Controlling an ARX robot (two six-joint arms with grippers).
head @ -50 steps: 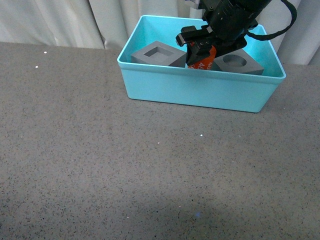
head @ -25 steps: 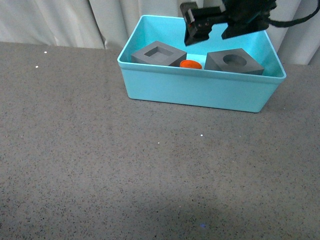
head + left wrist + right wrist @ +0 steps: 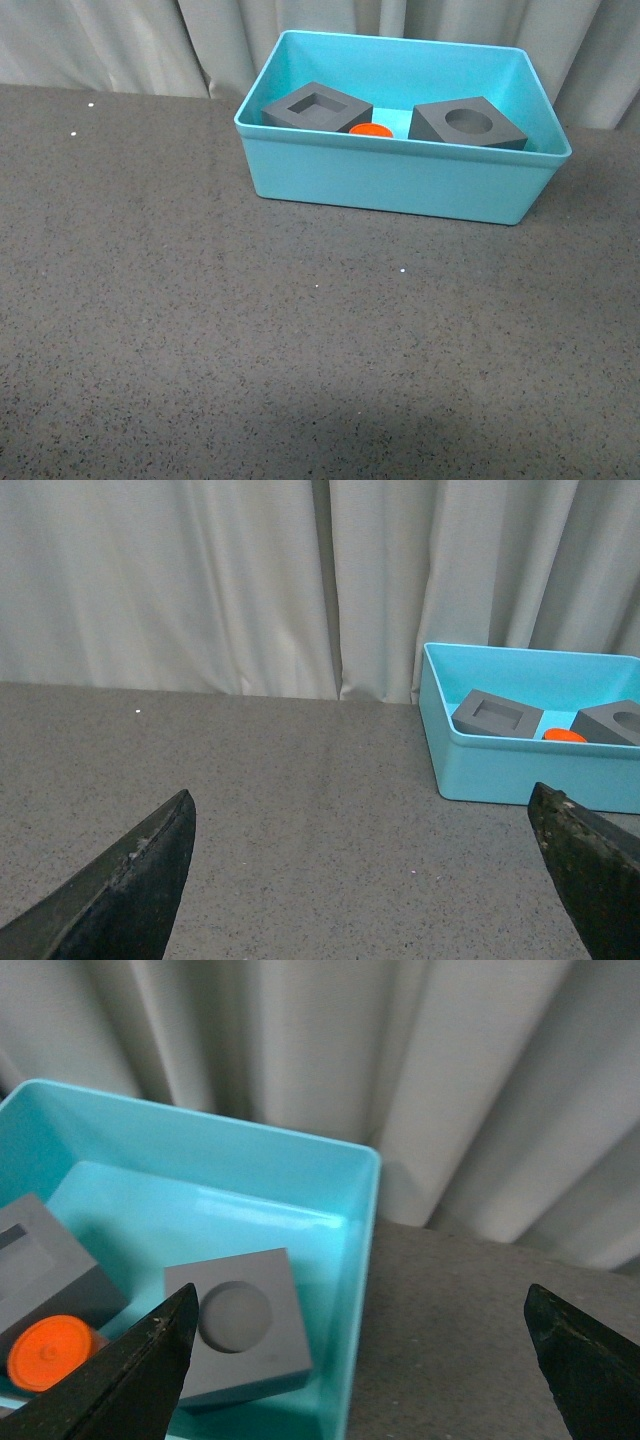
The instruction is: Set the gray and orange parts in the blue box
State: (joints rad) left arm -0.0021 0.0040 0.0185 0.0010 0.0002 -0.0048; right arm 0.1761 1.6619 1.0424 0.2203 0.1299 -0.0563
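Gone from the front view is the right arm, which half a second ago hung over the far rim of the bin with its fingers spread; the orange cylinder (image 3: 371,131) it let go a moment earlier has shifted a little to the left since. Its own wrist camera shows the right gripper (image 3: 360,1360) with fingers (image 3: 140,1370) wide apart and nothing between them, above the bin's right end. The left gripper (image 3: 360,880) is likewise spread wide and empty, well to the left of the bin over the dark speckled tabletop (image 3: 200,330).

Inside the turquoise bin (image 3: 400,190), the cylinder sits upright between the two gray cubes, touching or just beside the left one. The cube with the square recess (image 3: 317,108) is left, the cube with the round recess (image 3: 467,124) right. Pale curtains (image 3: 200,580) hang behind.
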